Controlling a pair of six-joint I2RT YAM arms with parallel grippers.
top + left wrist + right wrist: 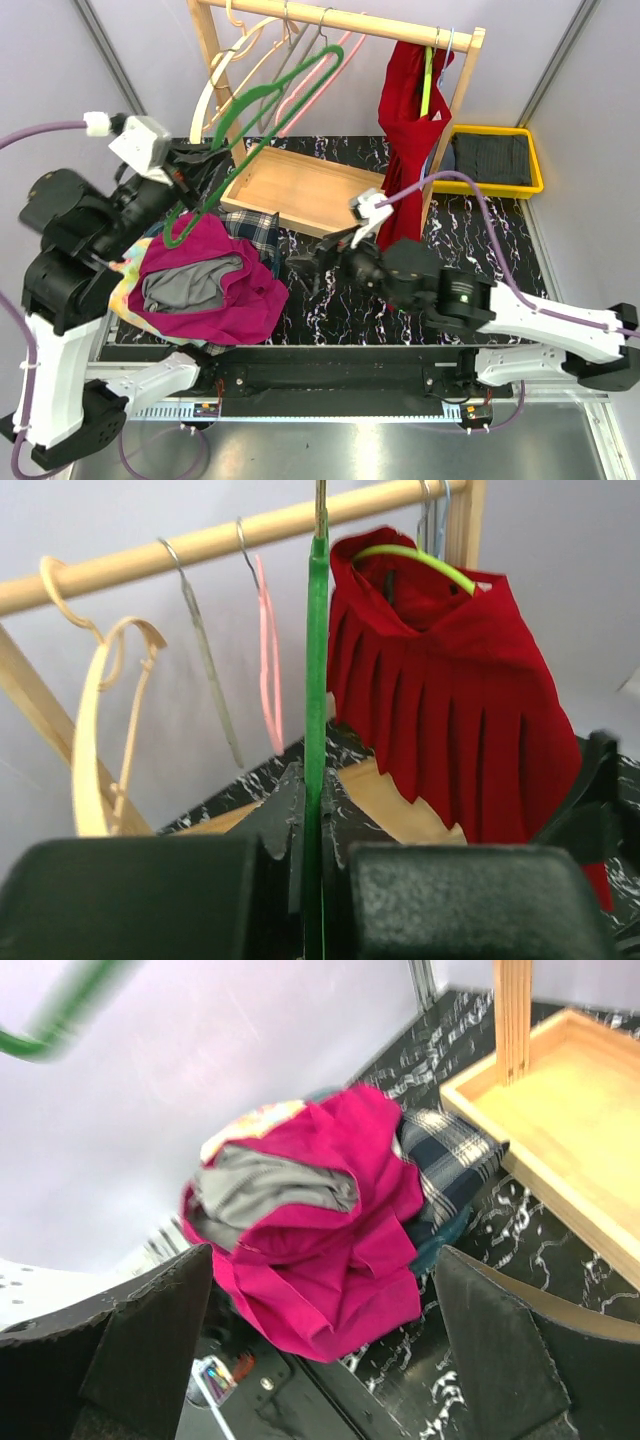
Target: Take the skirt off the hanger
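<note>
Skirt [225,295], magenta, is lying crumpled on the near left of the counter [480,250], heaped with a grey cloth [185,282] and partly covering a plaid cloth [255,230]. It is lying clear of the green hanger [317,680]. The left hand [315,825] is clenching the bare hanger's bar, holding it tilted above the heap and reaching up toward the rail [330,20]. The right hand [305,270] is hovering just right of the skirt, fingers spread wide and grasping nothing. A red skirt [405,130] is hanging at the rail's right end, and a wooden tray [300,185] is sitting beneath the rack.
</note>
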